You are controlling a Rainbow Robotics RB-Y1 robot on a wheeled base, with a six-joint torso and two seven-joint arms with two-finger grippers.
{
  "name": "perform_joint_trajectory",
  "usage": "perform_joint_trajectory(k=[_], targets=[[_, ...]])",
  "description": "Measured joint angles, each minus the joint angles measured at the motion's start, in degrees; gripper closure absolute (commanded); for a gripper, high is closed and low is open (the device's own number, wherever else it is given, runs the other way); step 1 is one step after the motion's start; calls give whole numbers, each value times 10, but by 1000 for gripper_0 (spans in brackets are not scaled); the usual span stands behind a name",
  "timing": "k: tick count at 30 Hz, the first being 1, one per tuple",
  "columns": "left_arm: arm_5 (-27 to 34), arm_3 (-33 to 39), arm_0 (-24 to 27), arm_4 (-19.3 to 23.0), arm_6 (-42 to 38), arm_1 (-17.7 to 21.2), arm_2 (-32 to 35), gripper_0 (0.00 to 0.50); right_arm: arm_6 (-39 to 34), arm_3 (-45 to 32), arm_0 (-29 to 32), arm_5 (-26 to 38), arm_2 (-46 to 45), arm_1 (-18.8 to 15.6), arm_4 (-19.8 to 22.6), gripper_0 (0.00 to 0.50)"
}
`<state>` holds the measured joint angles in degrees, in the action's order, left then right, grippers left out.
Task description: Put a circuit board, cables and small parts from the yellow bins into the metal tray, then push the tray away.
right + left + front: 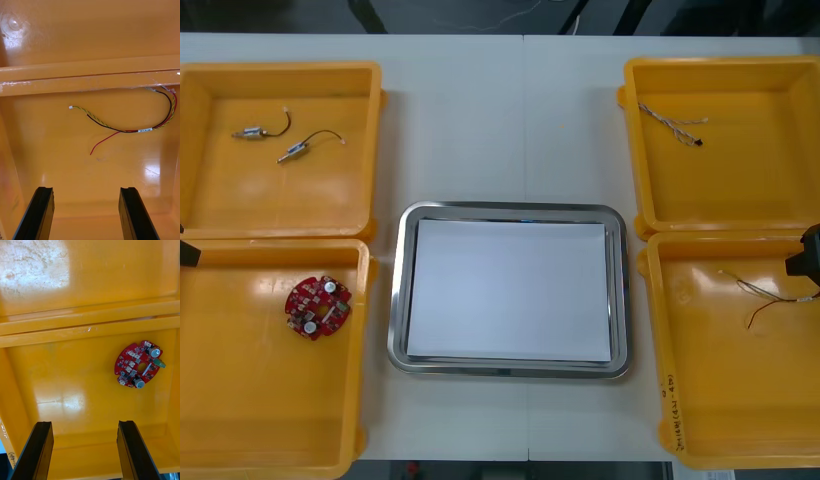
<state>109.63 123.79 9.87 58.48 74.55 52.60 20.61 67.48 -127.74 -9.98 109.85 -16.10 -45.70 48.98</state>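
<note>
Left gripper [85,424]: your fingers stand wide apart with nothing between them, above the floor of the near left bin [260,400].
Circuit board [138,363]: it lies flat in that bin, ahead of your fingers and more in line with one finger than with the gap. Slide across until the gap straddles it before you descend. Take it by its rim, because the raised parts on its face would probably tip it in the grip.
Right gripper [85,191]: it is equally wide open and empty, over the near right bin [740,400].
Red and yellow cable [127,129]: it lies loose on the bin floor ahead of your fingers, its far end close to the bin wall. I judge the best hold to be the stretch by the white label, where the strands run together. Go right down to the floor, since a thin wire slips out of a high pinch. Expect the free red end to trail.
Metal tray [402,300]: it sits between the bins, white inside, with nothing in it yet. Lift each piece clear of the bin wall and let go low over the white.
Small metal parts [295,152]: two of them, with thin black leads, wait in the far left bin [300,200].
Twisted blue and white cable [670,125]: it lies in the far right bin [740,190], for a later reach.
</note>
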Motion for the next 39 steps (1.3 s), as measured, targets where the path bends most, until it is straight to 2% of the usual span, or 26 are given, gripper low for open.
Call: perform_joint_trajectory(k=[39], targets=[[0, 0, 0, 0, 0, 0, 0, 0, 0, 0, 0, 0, 0, 0, 0, 0]])
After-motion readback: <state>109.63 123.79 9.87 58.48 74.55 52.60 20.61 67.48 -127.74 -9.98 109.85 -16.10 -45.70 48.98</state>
